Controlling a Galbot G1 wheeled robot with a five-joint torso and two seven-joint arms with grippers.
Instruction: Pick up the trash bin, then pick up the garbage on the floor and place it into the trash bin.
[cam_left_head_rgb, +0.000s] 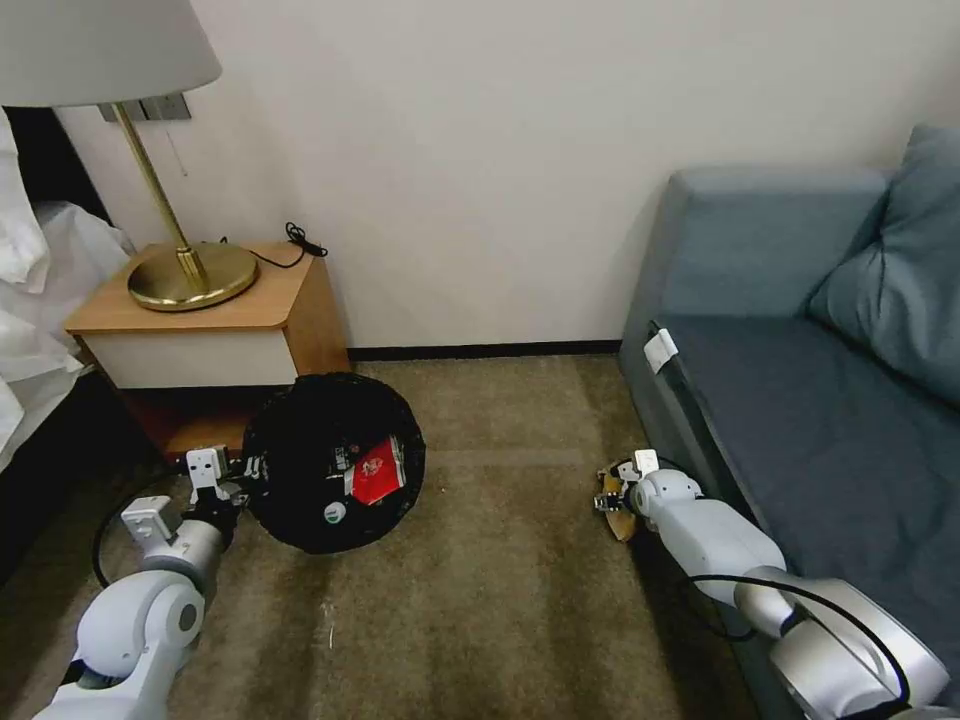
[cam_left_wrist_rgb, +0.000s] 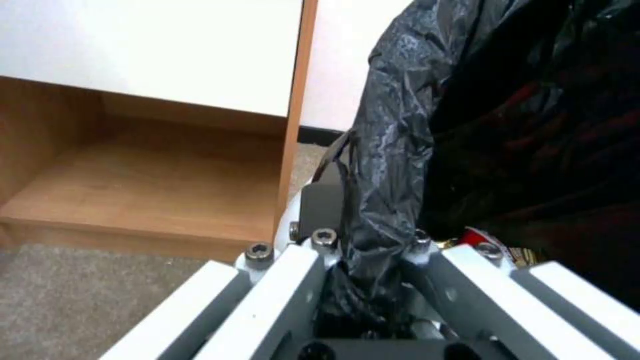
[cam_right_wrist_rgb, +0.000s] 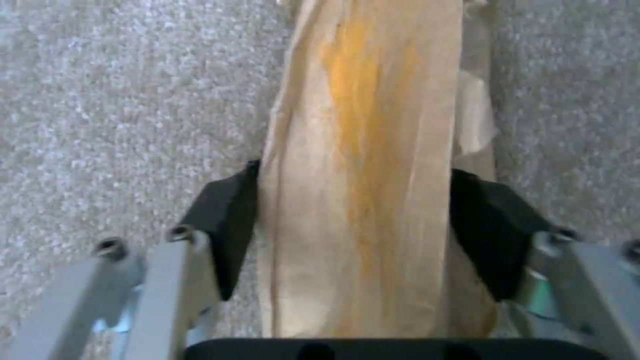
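While the left gripper (cam_left_wrist_rgb: 373, 250) pinches the trash bin (cam_left_head_rgb: 335, 462) by its lined rim, the right gripper (cam_right_wrist_rgb: 353, 230) clamps the banana peel (cam_right_wrist_rgb: 363, 165) (limp, light, likely slippery) at the carpet (cam_left_head_rgb: 500, 600) beside the sofa (cam_left_head_rgb: 800, 400).

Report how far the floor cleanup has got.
Done: the left gripper is clamped on the trash bin at its bag-lined rim, and a red-and-white packet already lies inside. In hand: the right gripper has its pads either side of a brown paper piece with a yellow-orange stain on the carpet beside the sofa. Left: lifting that piece across into the bin.
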